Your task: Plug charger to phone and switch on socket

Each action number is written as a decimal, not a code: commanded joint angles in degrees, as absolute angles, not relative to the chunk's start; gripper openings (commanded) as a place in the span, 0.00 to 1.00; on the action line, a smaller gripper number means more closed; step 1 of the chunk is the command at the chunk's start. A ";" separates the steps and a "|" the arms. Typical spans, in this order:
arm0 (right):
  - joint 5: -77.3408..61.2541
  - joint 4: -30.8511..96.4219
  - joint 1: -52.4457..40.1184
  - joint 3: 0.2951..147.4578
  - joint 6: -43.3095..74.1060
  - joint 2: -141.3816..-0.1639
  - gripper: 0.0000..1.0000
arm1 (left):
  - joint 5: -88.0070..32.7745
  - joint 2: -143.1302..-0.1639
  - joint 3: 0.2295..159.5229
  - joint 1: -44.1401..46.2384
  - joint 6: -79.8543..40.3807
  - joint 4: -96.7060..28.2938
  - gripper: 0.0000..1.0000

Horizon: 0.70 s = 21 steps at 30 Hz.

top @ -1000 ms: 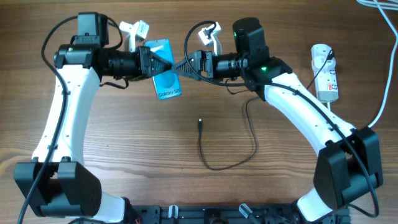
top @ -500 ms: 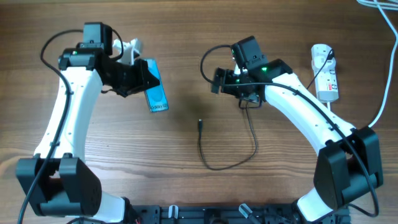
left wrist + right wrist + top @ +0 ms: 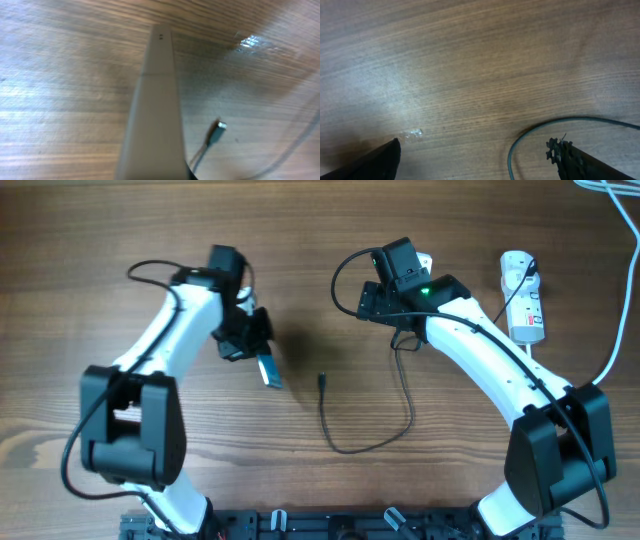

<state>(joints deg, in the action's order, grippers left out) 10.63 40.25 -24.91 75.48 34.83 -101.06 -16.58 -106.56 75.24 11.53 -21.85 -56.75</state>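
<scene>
The phone point(image 3: 270, 368) is tilted on edge above the table left of centre, with a sliver of turquoise screen showing; my left gripper point(image 3: 255, 345) is shut on its upper end. In the left wrist view the phone point(image 3: 155, 100) is a grey edge running away from me, and my own fingers are hidden. The charger point(image 3: 405, 395) is a thin black cable looping over the table, its metal-tipped plug point(image 3: 322, 378) lying free right of the phone, also seen as the plug point(image 3: 218, 127). My right gripper point(image 3: 372, 298) stands open over bare wood, the cable point(image 3: 545, 125) curving near its right finger point(image 3: 575, 160). The white socket point(image 3: 523, 298) lies at far right.
A thick white lead point(image 3: 620, 310) runs along the right edge of the table past the socket. The rest is brown wood. The black cable's far end passes under my right arm point(image 3: 480, 350).
My left arm has swung inward and down with the phone, turning it from face-up to edge-on near the plug. My right gripper has drawn back from the phone and tipped down.
</scene>
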 commanded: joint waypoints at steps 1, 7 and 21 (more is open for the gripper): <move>12.64 39.66 -24.67 75.42 34.50 -102.00 0.99 | -8.95 -108.49 75.00 16.03 -25.36 -55.11 0.04; 12.64 39.66 -24.67 75.42 34.52 -102.00 1.00 | -5.39 -109.54 74.98 20.51 -26.74 -53.98 0.04; 12.67 39.66 -24.67 75.42 34.52 -102.00 1.00 | 0.67 -109.65 74.98 27.59 -29.61 -52.42 0.05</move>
